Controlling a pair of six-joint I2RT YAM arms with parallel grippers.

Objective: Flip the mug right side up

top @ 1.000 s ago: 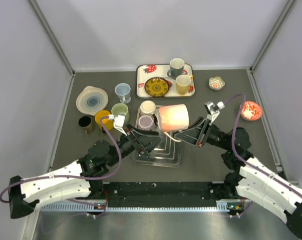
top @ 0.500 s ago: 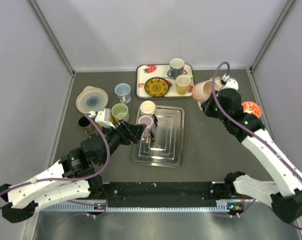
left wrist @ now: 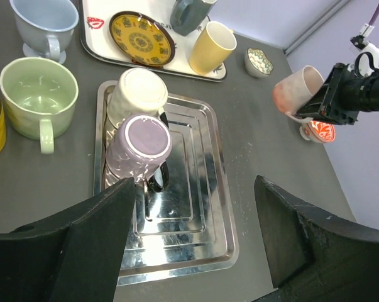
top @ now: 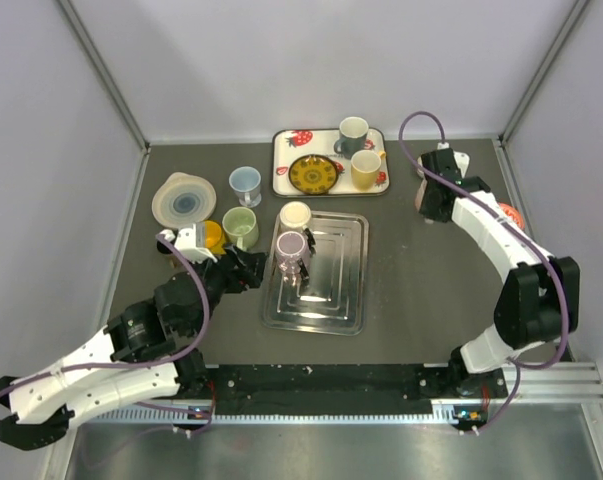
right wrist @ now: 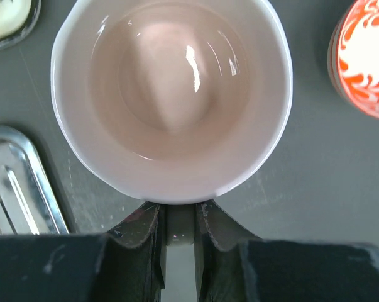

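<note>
1. My right gripper (right wrist: 178, 221) is pinched narrow on the handle of the pale pink glazed ceramic mug (right wrist: 170, 100), gripping it just below the rim.
2. The mug is over the far right part of the dark grey table (right wrist: 302, 189), between the corner of the shiny steel tray (right wrist: 13, 182) and the red-and-white patterned bowl (right wrist: 365, 60).
3. From the right wrist camera I look straight down into the mug's open mouth, so I judge the turn itself as good as done.
4. From the left wrist camera the mug leans, mouth up and angled away, and it seems to hang clear of the table. I cannot tell for sure whether its base touches.
5. My left gripper (left wrist: 198, 236) stands wide with nothing in it, hovering beside the left edge of the steel tray. It is close to the upside-down lilac mug (left wrist: 139, 148) and the upside-down cream mug (left wrist: 136, 94).
6. As I read it, what is left is to level the pink mug, lower it until its base sits flat on a bare patch of table, and open the fingers off the handle.
</note>
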